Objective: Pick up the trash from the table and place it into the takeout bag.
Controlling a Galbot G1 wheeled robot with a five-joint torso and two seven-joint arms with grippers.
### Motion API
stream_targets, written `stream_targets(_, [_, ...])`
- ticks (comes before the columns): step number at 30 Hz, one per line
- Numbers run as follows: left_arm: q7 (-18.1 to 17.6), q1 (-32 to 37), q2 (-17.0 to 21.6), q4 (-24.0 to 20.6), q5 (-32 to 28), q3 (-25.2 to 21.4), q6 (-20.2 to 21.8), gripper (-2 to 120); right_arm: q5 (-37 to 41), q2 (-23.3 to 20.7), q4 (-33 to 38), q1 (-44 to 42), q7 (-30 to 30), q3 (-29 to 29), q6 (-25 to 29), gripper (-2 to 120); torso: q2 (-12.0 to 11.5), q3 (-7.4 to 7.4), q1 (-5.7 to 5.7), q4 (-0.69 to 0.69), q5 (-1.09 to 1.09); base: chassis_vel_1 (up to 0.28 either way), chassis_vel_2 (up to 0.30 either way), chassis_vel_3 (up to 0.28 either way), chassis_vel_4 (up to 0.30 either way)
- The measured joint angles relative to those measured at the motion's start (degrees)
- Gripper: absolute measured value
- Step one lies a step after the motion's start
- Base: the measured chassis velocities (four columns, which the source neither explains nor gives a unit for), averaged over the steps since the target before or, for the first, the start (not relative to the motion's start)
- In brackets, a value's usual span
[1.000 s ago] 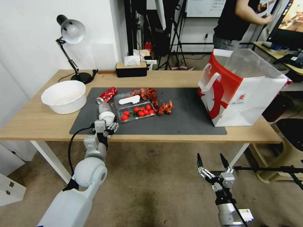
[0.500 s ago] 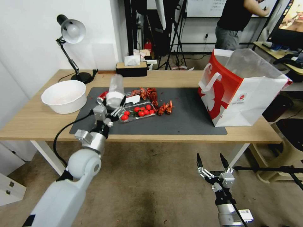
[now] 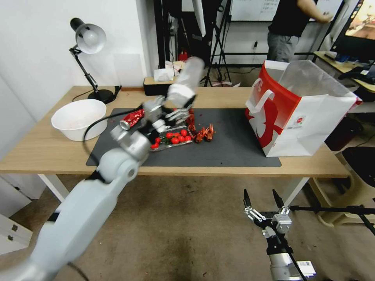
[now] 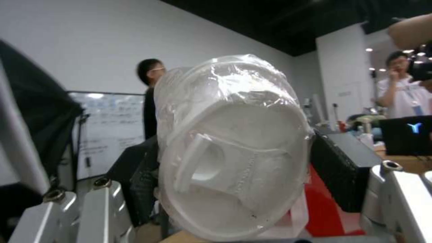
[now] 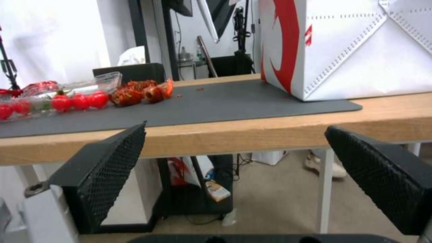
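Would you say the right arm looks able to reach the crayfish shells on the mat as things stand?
Probably yes: the right gripper is open just in front of the table edge, and the crayfish shells lie bare on the mat, though the left gripper, holding a cup, hovers close above them.

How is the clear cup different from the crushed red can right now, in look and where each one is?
The clear cup is see-through with a white lid; the crushed red can is red metal and dented. The cup is held in the air by the left end effector, tilted; the can lies on its side on the dark grey mat. Both are drink litter outside the takeout bag.
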Motion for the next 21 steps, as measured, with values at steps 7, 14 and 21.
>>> stream_targets(7, [0.9, -12.2, -6.5, 8.2, 0.0, 8.6, 1.6, 71, -0.9, 0.8, 1.1, -1.0, -0.4, 0.6, 0.5, 100, 0.0, 0.01, 0.01, 0.02, -0.04, 0.000, 0.000, 0.000, 0.000])
stream_targets(14, [3.3, -21.5, -12.3, 15.9, 0.3, 16.5, 1.7, 71, -1.6, 1.0, 1.6, -1.2, -0.4, 0.4, 0.6, 100, 0.0, 0.00, 0.00, -0.02, -0.01, 0.000, 0.000, 0.000, 0.000])
stream_targets(21, [3.6, -25.4, -14.0, 19.3, 0.3, 18.7, 1.9, 71, -1.6, 0.1, 0.7, -0.4, -0.4, -0.8, 0.4, 100, 0.0, 0.00, 0.01, 0.06, -0.05, 0.000, 0.000, 0.000, 0.000])
